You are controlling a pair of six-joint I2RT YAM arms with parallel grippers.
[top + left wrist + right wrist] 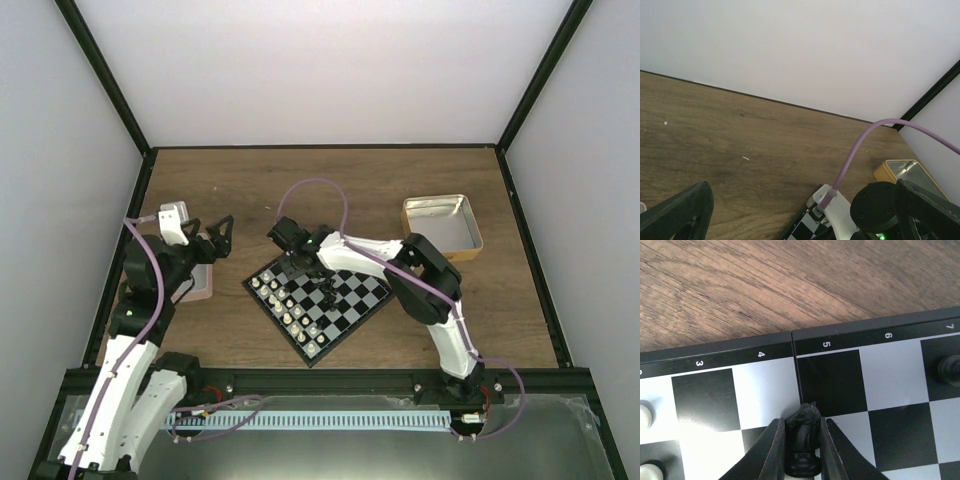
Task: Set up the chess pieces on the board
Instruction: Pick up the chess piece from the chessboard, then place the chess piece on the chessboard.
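The board (352, 300), black and light-grey checks, lies turned diagonally at the table's centre. White chess pieces (285, 305) line its left edge. In the right wrist view my right gripper (802, 450) is shut on a black knight (803, 432), which stands upright on the board (740, 357) near the fold line, one finger against each side. Another black piece (950, 369) stands at the right, and white pieces (644, 416) at the left. From above, the right gripper (300, 262) reaches over the board's far-left edge. My left gripper (222, 238) hovers left of the board, open and empty, its fingers (680, 212) spread wide.
A tan-rimmed metal tin (442, 226) sits at the back right and also shows in the left wrist view (905, 172). A pink-rimmed tray (200, 282) lies under the left arm. A purple cable (320, 190) loops above the right arm. Dark frame rails border the table.
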